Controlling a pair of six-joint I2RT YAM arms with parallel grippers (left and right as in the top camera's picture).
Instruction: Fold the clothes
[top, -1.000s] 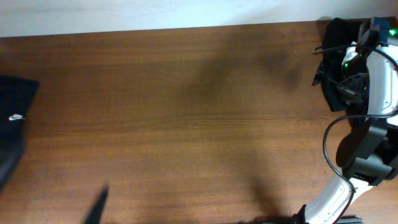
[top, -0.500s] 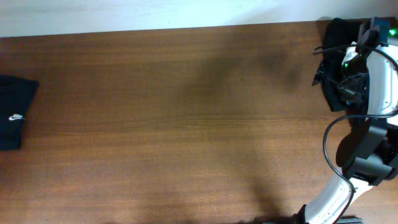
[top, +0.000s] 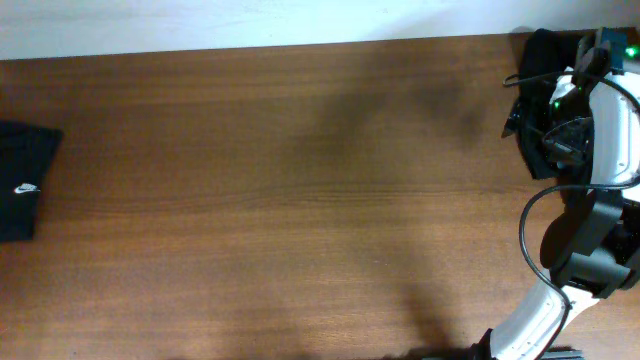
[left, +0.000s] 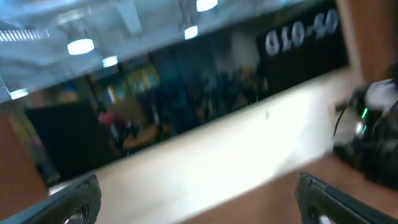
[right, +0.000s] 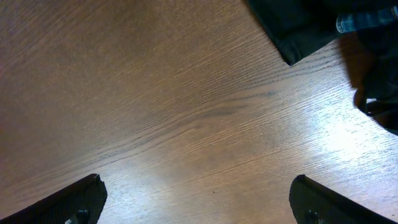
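At the tabletop's (top: 300, 200) left edge: one folded black garment (top: 22, 175), lying flat, partly cut off by the frame and showing a small white logo (top: 27, 188). At the far right corner: a second black garment (top: 540, 55), apparently bunched, lying partly under the right arm (top: 610, 130). Right fingers (right: 84, 199): standing wide apart, holding nothing, hanging over wood beside that garment's corner. Left fingers (left: 78, 202): spreading wide, empty, in a blurred view.

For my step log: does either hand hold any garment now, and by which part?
Nothing is held: the left hand and the right hand are both open and empty.
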